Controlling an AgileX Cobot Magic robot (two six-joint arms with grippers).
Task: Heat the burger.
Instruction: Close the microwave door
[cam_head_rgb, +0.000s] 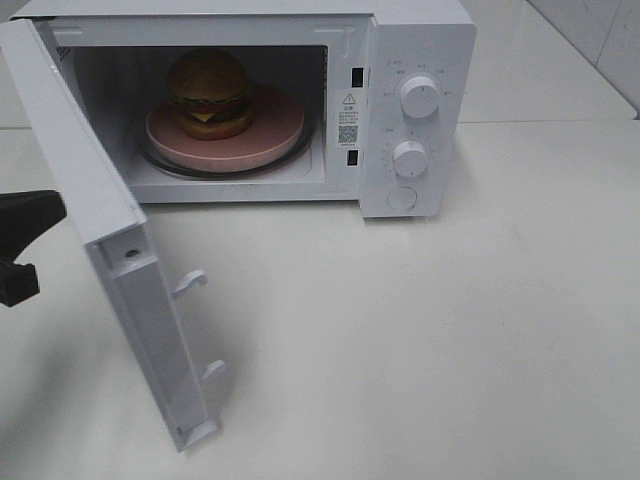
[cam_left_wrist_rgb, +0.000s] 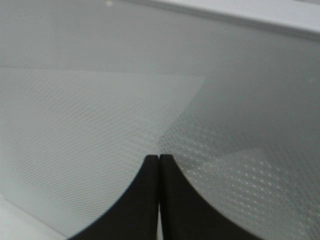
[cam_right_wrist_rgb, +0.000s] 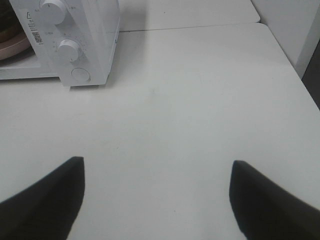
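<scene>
The burger (cam_head_rgb: 208, 92), with a glossy brown bun, lettuce and cheese, sits on a pink round plate (cam_head_rgb: 270, 135) inside the open white microwave (cam_head_rgb: 420, 60). The microwave door (cam_head_rgb: 120, 250) is swung wide open toward the front left. My left gripper (cam_head_rgb: 55, 208) is behind the door at the left edge. In the left wrist view it (cam_left_wrist_rgb: 159, 158) is shut and empty, its tips right at the door's meshed window (cam_left_wrist_rgb: 150, 90). My right gripper (cam_right_wrist_rgb: 157, 166) is open and empty above the table; it does not show in the exterior view.
The microwave's panel carries two knobs (cam_head_rgb: 420, 96) (cam_head_rgb: 410, 158) and a round button (cam_head_rgb: 401, 198). In the right wrist view the microwave's corner (cam_right_wrist_rgb: 85, 35) and the plate's rim (cam_right_wrist_rgb: 10, 47) show. The white table (cam_head_rgb: 450, 340) extends to the right and front.
</scene>
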